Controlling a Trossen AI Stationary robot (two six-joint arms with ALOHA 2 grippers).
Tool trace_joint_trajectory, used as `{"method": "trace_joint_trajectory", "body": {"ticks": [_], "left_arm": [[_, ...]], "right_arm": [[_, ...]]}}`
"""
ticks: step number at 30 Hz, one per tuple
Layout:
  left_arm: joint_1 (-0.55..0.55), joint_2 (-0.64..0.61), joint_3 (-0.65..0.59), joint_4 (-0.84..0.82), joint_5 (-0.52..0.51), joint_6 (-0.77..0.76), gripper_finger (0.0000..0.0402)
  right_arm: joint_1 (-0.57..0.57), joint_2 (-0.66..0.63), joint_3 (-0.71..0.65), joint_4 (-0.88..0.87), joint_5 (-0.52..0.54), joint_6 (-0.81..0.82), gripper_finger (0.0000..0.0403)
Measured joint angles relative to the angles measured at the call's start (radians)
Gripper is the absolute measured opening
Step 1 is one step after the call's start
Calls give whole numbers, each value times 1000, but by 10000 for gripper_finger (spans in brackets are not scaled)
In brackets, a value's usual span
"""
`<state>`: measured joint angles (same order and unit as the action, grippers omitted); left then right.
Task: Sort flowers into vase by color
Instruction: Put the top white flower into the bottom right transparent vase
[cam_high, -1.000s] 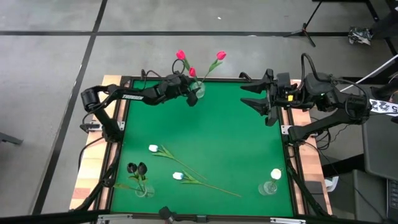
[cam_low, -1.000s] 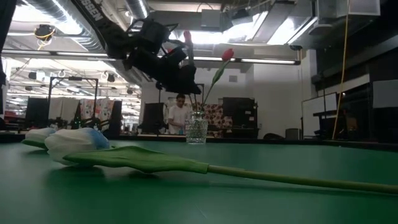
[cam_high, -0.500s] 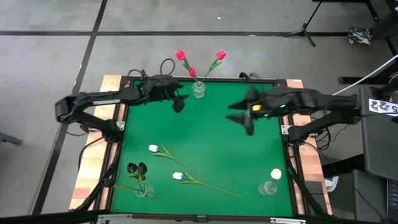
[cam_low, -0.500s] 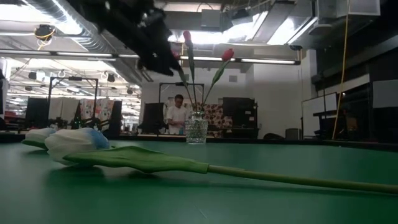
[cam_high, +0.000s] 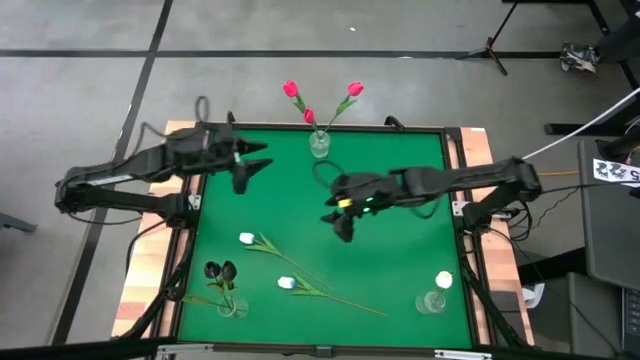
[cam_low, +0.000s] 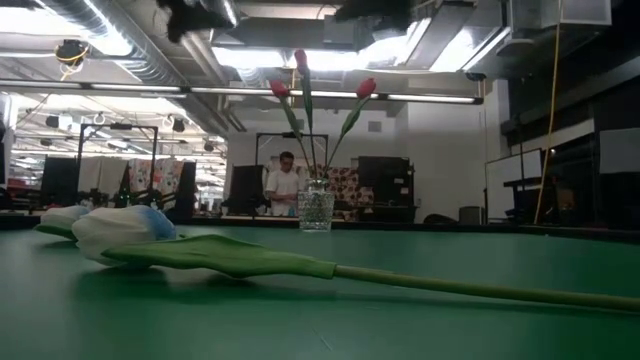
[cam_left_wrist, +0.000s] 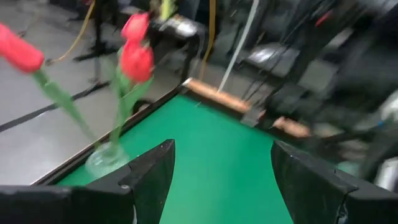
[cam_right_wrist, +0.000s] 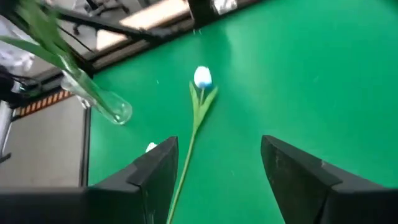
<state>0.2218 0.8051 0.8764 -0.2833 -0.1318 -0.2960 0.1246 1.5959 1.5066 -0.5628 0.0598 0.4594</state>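
Note:
Three pink-red flowers (cam_high: 320, 100) stand in a glass vase (cam_high: 319, 146) at the far edge; the left wrist view shows them too (cam_left_wrist: 135, 57). Two white flowers (cam_high: 246, 238) (cam_high: 286, 283) lie flat on the green mat, stems running toward the near right. Near-black flowers stand in a vase (cam_high: 226, 300) at the near left, and a white one in a vase (cam_high: 436, 297) at the near right. My left gripper (cam_high: 252, 168) hovers open, left of the far vase. My right gripper (cam_high: 336, 216) hovers open over the table's middle, facing the lying white flowers (cam_right_wrist: 202, 76).
The mat (cam_high: 400, 250) has a raised dark frame around it. In the low view one white flower (cam_low: 125, 228) lies close in the foreground, its stem stretching to the right. A person (cam_low: 287, 185) stands in the room behind the far vase (cam_low: 316, 206).
My left gripper has drawn away from the far vase toward the table's left edge and risen, leaving the pink-red flowers in the vase. My right gripper has swung from the far right edge toward the table's middle, sinking and tipping downward.

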Motion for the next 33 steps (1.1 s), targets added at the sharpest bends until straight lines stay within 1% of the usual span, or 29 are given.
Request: {"method": "trace_joint_trajectory", "body": {"ticks": [3,6,10,12,13,18,20,23,26,30,33], "left_arm": [[-46,-68,2,-1,0,-7,259],[-89,-114,2,1,-1,4,259],[-130,-151,2,3,-3,4,259],[-139,-153,2,3,-10,-1,259],[-144,-158,2,2,-12,-8,259],[-151,-155,1,1,-15,-9,259],[-151,-155,1,0,-15,-9,259],[-151,-155,1,0,-26,-9,259],[-151,-156,1,0,-31,-10,259],[-151,-156,1,-6,-31,-12,259],[-151,-156,1,-26,-32,-25,259]], "right_arm": [[4,85,0,65,-51,14,230],[13,168,0,138,-76,32,230],[43,260,0,225,-71,35,230],[62,298,0,283,-42,33,230],[74,313,0,284,-19,34,230],[125,388,-1,329,136,22,230],[141,418,0,399,179,11,230],[159,462,1,484,211,7,230],[172,506,3,523,240,7,230],[179,563,40,528,286,5,230],[179,615,79,516,289,4,230]]}}
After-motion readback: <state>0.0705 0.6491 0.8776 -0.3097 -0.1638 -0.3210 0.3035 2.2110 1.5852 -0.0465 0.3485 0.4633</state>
